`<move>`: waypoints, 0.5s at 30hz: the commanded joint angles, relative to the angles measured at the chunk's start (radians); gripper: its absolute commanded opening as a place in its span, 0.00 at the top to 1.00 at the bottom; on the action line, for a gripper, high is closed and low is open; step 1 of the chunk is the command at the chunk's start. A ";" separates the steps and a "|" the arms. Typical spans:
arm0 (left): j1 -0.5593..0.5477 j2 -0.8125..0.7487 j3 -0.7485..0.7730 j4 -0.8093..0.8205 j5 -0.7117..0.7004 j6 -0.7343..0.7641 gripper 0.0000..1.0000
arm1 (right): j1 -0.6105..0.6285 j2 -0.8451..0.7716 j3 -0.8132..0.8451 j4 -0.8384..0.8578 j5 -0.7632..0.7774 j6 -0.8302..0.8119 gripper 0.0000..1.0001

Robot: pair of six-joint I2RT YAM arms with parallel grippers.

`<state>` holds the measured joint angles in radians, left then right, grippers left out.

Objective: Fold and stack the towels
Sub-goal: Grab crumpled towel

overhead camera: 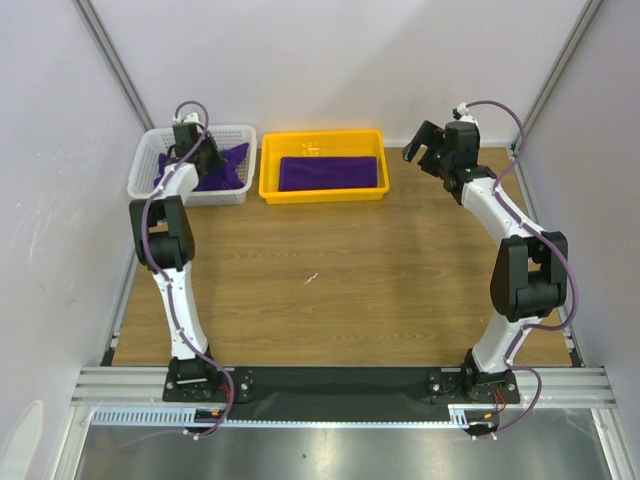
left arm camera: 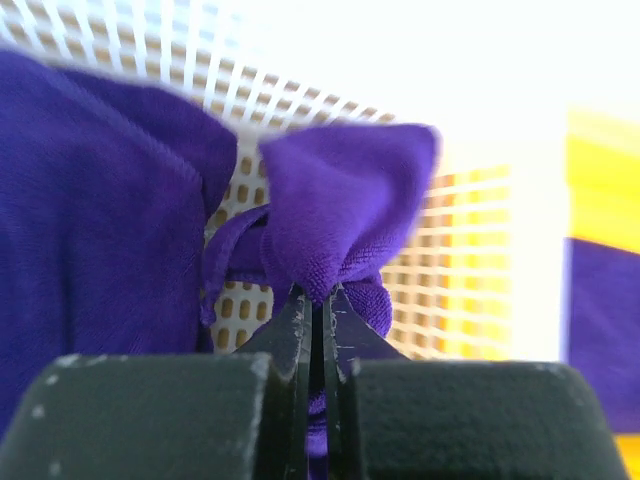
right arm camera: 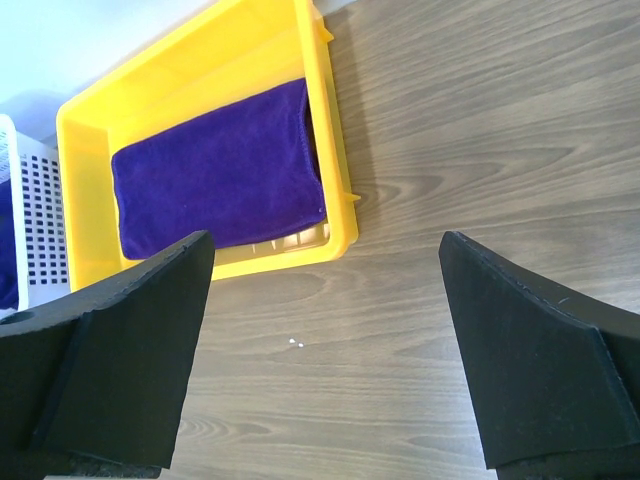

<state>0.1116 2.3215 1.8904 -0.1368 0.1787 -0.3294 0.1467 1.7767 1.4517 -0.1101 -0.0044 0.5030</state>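
My left pincer (left arm camera: 320,305) clenched on a bunched purple towel (left arm camera: 345,200) in the basket (left arm camera: 455,270); right pincer (right arm camera: 325,340) spread wide. Folded towel (overhead camera: 332,172) lies flat in tray (overhead camera: 322,194), long axis left-right.

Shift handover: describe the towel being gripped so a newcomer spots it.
On the table's far left stands a white basket beside a yellow tray. The towel is crumpled inside the basket, pinched by the left tool; the tray's towel lies flat.
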 commanded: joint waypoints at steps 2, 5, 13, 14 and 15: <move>-0.004 -0.290 0.018 0.010 0.031 0.050 1.00 | 0.011 -0.031 0.036 0.003 -0.014 0.016 0.00; -0.021 -0.424 0.009 -0.035 0.047 0.070 1.00 | 0.014 -0.068 0.018 -0.013 -0.013 0.016 0.00; -0.062 -0.735 -0.126 -0.099 0.198 -0.014 1.00 | 0.016 -0.259 -0.065 -0.124 -0.019 -0.006 0.00; -0.079 -0.761 -0.160 -0.116 0.217 -0.017 1.00 | 0.016 -0.281 -0.085 -0.131 -0.020 -0.007 0.00; -0.090 -0.818 -0.177 -0.125 0.220 -0.019 1.00 | 0.016 -0.299 -0.097 -0.144 -0.022 -0.009 0.00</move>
<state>0.0525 1.5684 1.7893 -0.2043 0.3107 -0.3172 0.1596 1.5780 1.3785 -0.2157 -0.0177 0.5037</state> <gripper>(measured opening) 0.026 0.995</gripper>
